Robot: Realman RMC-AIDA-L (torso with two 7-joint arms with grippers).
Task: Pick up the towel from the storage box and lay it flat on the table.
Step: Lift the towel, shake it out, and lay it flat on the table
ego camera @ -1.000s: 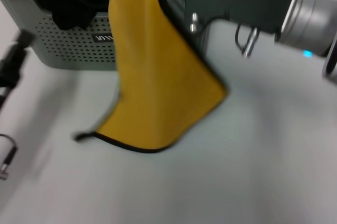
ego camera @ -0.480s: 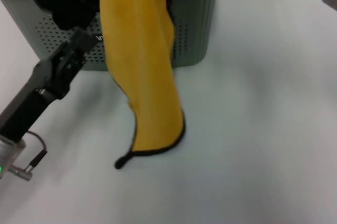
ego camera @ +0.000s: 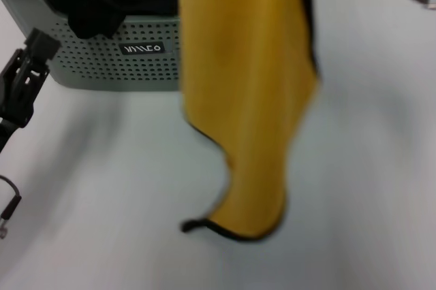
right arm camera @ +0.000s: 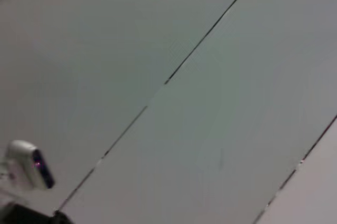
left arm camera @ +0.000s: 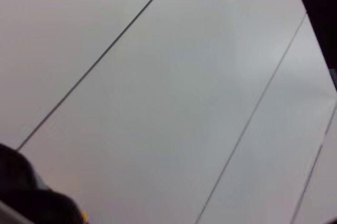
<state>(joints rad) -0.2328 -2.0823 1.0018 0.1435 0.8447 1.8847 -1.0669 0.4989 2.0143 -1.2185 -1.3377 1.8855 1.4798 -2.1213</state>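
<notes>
We are hanging the towel (ego camera: 248,99) long-axis down, its hem clear of the bench (ego camera: 368,188). The right hand's grip is out of sight above; the left hand (ego camera: 30,65), nearer the box (ego camera: 102,65), is moving, fingers unclear.

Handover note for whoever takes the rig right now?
Right arm: at the top edge of the head view, its gripper out of frame.
Left gripper: raised beside the storage box, moving.
Towel: out of the box, hanging from above the frame, bottom edge clear of the table.
Black cloth in the box.
Done: towel lifted out.
Left: lower, spread flat, release.
</notes>
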